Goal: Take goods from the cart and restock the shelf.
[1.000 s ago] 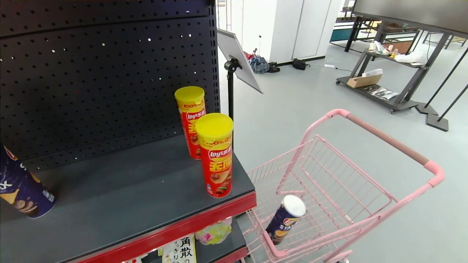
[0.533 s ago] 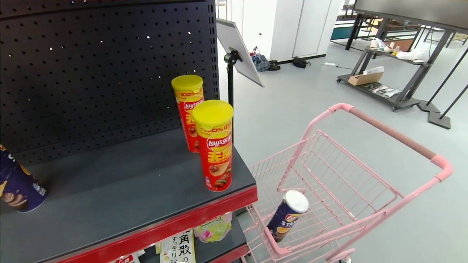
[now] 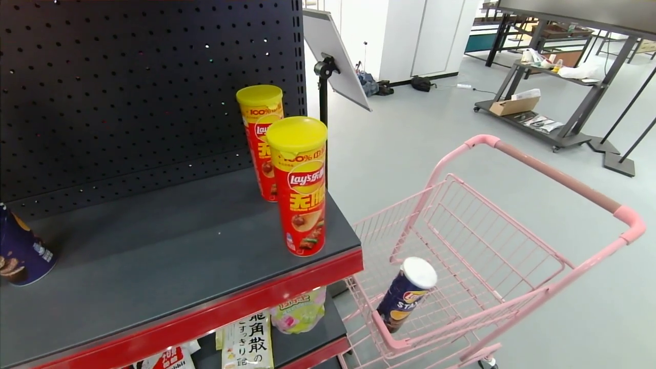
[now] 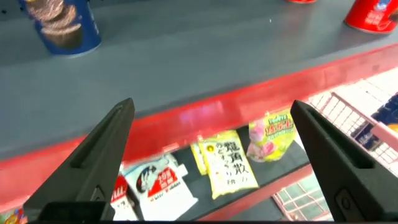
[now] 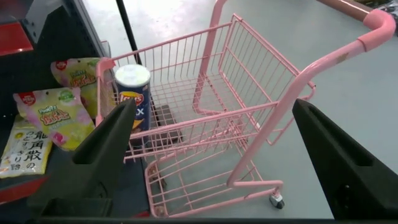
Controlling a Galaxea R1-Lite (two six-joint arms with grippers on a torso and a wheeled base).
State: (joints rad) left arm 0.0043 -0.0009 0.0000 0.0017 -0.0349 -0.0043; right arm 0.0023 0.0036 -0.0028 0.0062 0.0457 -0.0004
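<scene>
step: judged as pre-pick. Both grippers empty, one can left in cart [image 3: 553,188].
target: dk-blue can w/ white lid [image 3: 407,300], leaning in basket corner nearest the shelf, lid up. Also seen from R wrist [image 5: 133,99], against basket wall on the shelf side.
L gripper [image 4: 212,106]: fingers spread wide, nothing between; sits in front of the shelf's red edge, above the lower tier.
R gripper [image 5: 214,102]: fingers spread wide, nothing held; above the cart, can off toward one finger.
shelf [image 3: 179,246]: top deck has 2 red cans w/ yellow lids upright at the cart-side end, front one [image 3: 301,189] near the edge, rear one [image 3: 259,138] by the pegboard. One blue can [image 3: 20,251] at far L end. Bare deck between.
next (est.): R arm looks better placed. Centre fingers over the can body below the lid, drop into basket, close, lift clear of the wire rim, set upright on bare deck.
risk (est.): leaning can may roll or slip when pinched; wire wall close to one finger.
print: cans carry logos + large characters; lower-tier snack bags [image 3: 248,348] have printed text. Not transcribed.
</scene>
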